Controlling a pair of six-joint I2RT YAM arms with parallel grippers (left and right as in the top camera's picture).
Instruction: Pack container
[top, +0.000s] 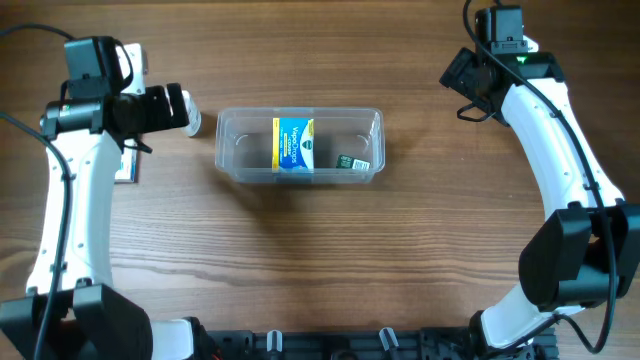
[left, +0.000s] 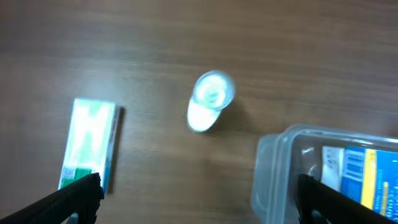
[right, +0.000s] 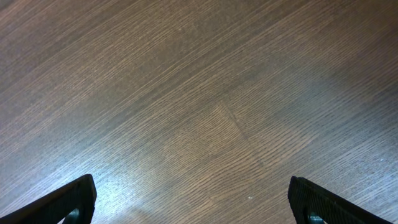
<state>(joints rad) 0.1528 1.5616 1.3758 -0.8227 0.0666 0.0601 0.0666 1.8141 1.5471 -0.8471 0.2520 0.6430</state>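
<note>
While the left jaws and the right jaws hang wide apart above the worktop (top: 320, 260), the container (top: 228, 150) holds a blue-and-yellow box (top: 294, 145), a white bottle (left: 210, 102) nearby.

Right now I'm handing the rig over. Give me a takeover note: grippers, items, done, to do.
Left gripper: open, empty, over the table just left of the container.
Right gripper: open, empty, over bare table at the far right.
Container: mid table, holding a blue-yellow box and a small dark item.
Outside, left of the container: white bottle and green box, both on the table.
Done: two items packed.
To do: bottle and green box, probably with the left arm, which is nearest.
</note>
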